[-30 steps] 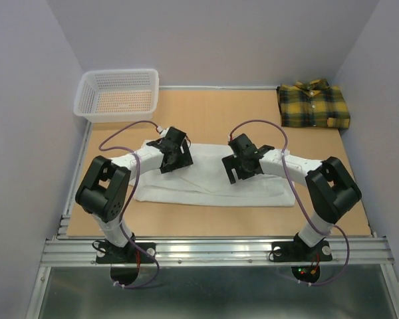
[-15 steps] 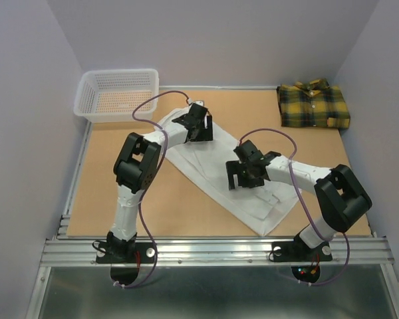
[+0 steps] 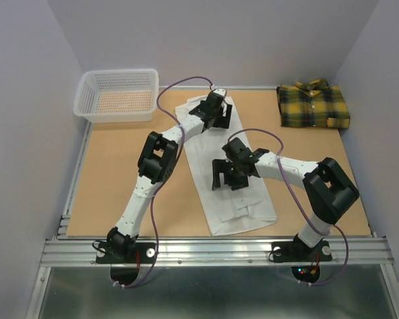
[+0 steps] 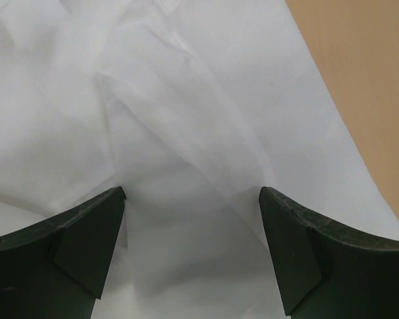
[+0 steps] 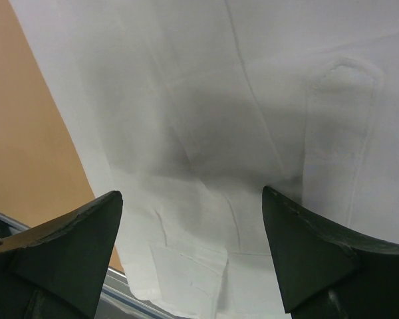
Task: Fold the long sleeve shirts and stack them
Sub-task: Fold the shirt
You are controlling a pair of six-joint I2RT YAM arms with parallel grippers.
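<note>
Top view: the white shirt (image 3: 239,211) lies as a long strip down the middle of the tabletop (image 3: 120,173). The plaid shirt (image 3: 312,107) sits folded at the far right corner.

Left wrist: left jaws wide over rumpled cloth, gripping nothing.

Right wrist: right jaws wide above flat cloth near its edge.

Recommendation: smooth the far-end wrinkles, pinch all layers, then fold squarely.

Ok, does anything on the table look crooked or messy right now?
Only the white shirt: a long strip lying slanted, rumpled at its far end. The plaid shirt sits neatly folded, far right.
</note>
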